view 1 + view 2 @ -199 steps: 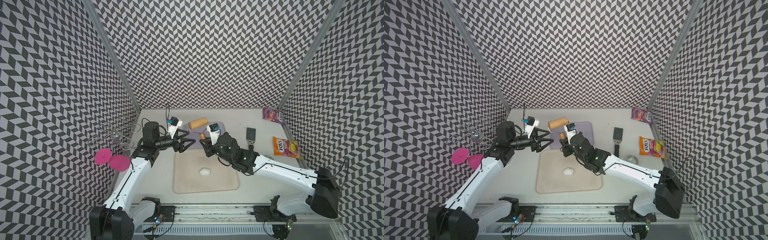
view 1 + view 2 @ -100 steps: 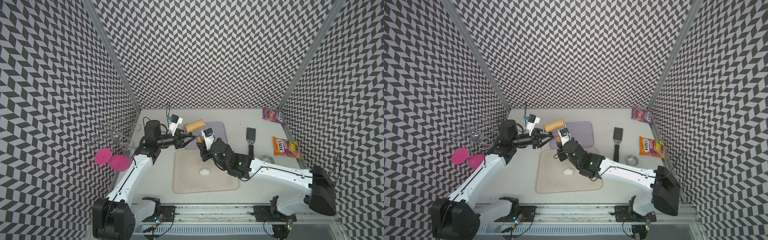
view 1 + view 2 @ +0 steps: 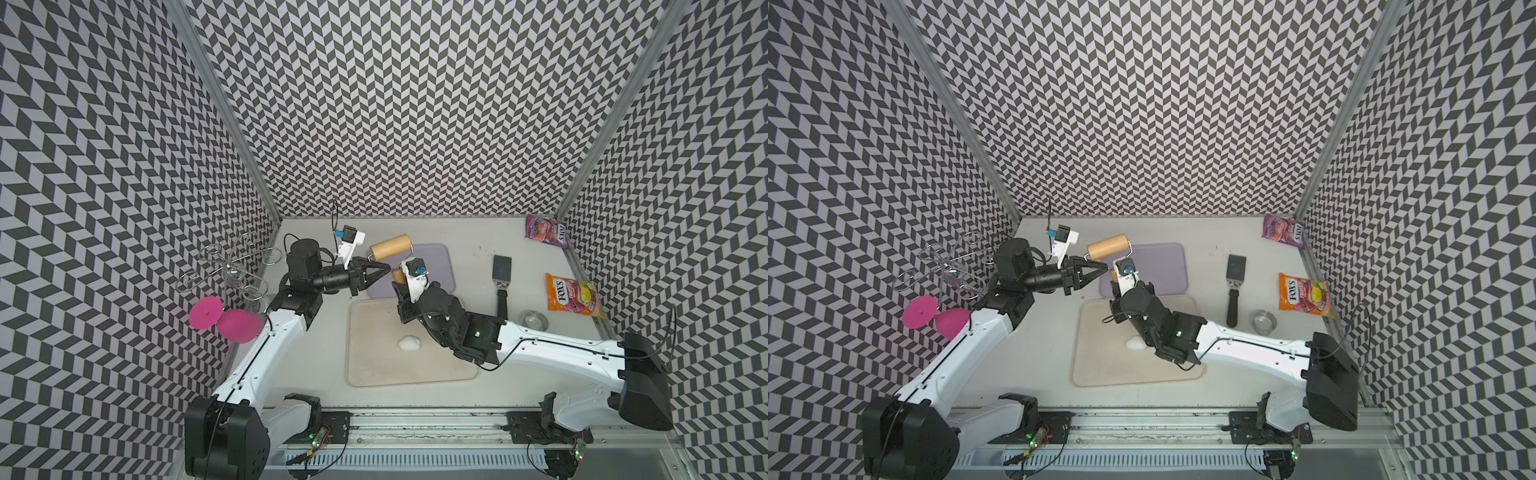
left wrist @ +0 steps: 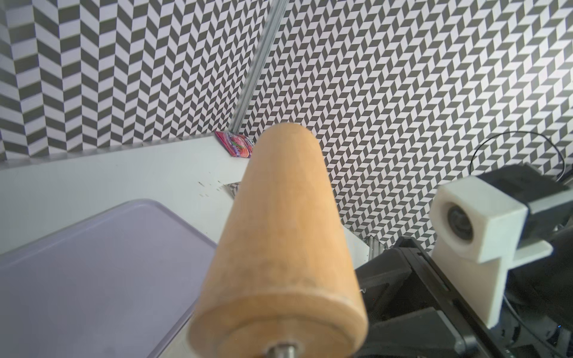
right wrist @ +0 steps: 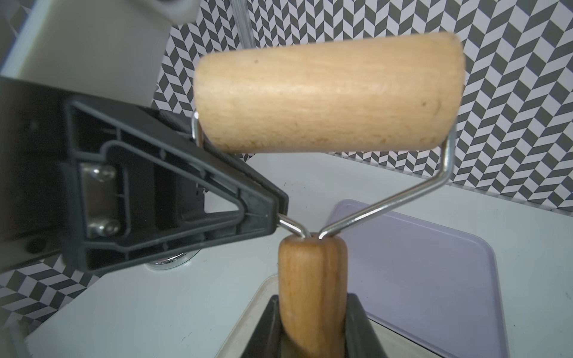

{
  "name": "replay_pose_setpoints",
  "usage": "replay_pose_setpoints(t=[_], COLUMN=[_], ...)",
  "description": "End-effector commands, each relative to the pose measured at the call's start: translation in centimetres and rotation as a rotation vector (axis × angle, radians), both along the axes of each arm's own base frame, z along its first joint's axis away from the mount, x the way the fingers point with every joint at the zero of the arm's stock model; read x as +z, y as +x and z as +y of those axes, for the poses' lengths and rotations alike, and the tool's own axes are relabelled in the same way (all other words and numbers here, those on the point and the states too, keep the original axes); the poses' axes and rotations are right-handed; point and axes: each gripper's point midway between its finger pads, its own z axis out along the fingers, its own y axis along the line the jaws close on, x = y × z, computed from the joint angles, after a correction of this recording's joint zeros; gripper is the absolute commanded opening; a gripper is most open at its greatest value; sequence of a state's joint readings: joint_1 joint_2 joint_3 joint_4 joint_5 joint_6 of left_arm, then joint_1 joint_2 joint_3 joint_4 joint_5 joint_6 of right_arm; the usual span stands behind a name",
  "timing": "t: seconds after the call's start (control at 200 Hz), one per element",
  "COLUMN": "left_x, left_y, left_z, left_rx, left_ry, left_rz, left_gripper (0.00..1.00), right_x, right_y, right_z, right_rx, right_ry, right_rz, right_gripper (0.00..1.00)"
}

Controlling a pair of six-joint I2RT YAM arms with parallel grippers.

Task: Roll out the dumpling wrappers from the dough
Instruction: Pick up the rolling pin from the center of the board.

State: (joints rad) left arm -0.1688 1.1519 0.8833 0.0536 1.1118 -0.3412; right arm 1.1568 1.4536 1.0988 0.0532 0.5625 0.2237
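Near the far edge of the beige rectangular mat [image 3: 374, 365], our left tool [image 5: 277, 212] is closing on the wire yoke [image 5: 387, 201] of the wooden roller [image 5: 328, 93], and our right tool [image 5: 311, 313] clamps its wooden handle [image 5: 311, 266]. On that mat, apart from both, lies the small white lump of dough [image 3: 409, 343], unrolled. Uneven pulls from two tools, we judge, could bend the yoke or twist the handle loose.
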Motion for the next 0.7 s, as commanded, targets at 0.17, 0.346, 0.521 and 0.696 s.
replay_pose_setpoints(t=[0.17, 0.346, 0.521, 0.696], left_x=[2.1, 4.9, 7.3, 7.3], left_y=[0.5, 2.8, 3.9, 4.3], left_z=[0.4, 3.5, 6.1, 7.2], left_rx=[0.036, 0.224, 0.359, 0.38], left_ry=[-0.015, -0.066, -0.148, -0.287], left_rz=[-0.062, -0.095, -0.105, 0.017], left_gripper=[0.0, 0.0, 0.0, 0.0], right_x=[3.9, 5.1, 6.6, 7.9], right_y=[0.2, -0.1, -0.8, -0.9], right_z=[0.2, -0.4, -2.7, -3.9], right_rx=[-0.045, 0.035, 0.063, 0.245], right_ry=[0.144, 0.26, 0.503, 0.82], right_rz=[-0.064, 0.008, 0.047, 0.237], right_gripper=[0.68, 0.99, 0.94, 0.97])
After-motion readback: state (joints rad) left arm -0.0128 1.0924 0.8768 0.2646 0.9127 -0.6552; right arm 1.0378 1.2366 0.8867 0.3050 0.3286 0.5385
